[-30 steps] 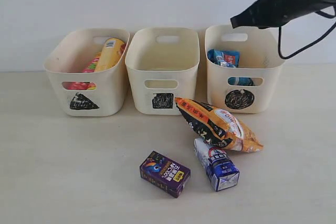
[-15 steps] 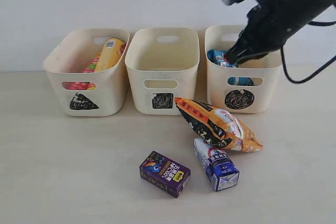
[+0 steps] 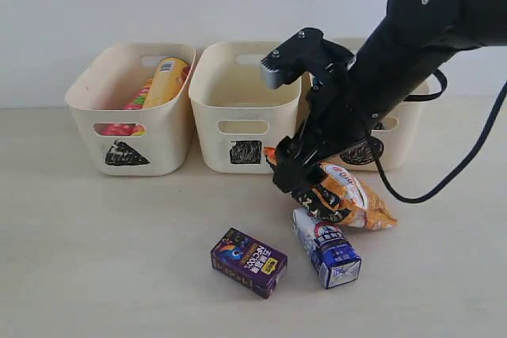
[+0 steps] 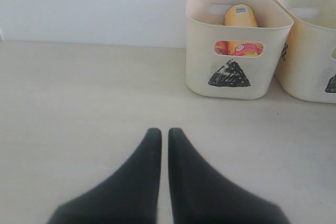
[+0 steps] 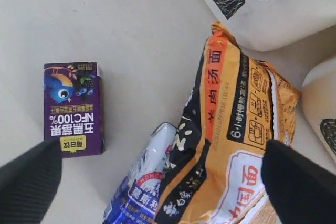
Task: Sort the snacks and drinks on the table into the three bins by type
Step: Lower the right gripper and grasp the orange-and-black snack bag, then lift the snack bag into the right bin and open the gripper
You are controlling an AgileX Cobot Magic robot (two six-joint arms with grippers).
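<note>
My right gripper (image 3: 302, 187) hangs open just over the orange-black crinkly bag (image 3: 345, 195), its fingers spread wide to either side of the bag (image 5: 236, 124) without touching it. The bag overlaps the white and blue carton (image 3: 326, 248) (image 5: 140, 182). The dark purple carton (image 3: 248, 262) (image 5: 73, 108) lies apart on the table. The triangle bin (image 3: 158, 138) (image 4: 202, 56) holds the orange chip tube (image 3: 167, 81) (image 4: 240, 16) and the pink tube (image 3: 119, 128). The square bin (image 3: 238, 108) stands in the middle. My arm covers most of the circle bin (image 3: 405, 136). My left gripper (image 4: 160, 131) is shut on nothing.
A pale wall runs behind the three bins. Bare table (image 3: 95, 251) spreads to the left of the purple carton and in front of my left gripper (image 4: 79, 103). The right arm's black cable (image 3: 467, 164) loops beside the circle bin.
My right arm swung down from above the circle bin to just over the orange-black bag, and its jaws opened wide. The left gripper has not moved.
</note>
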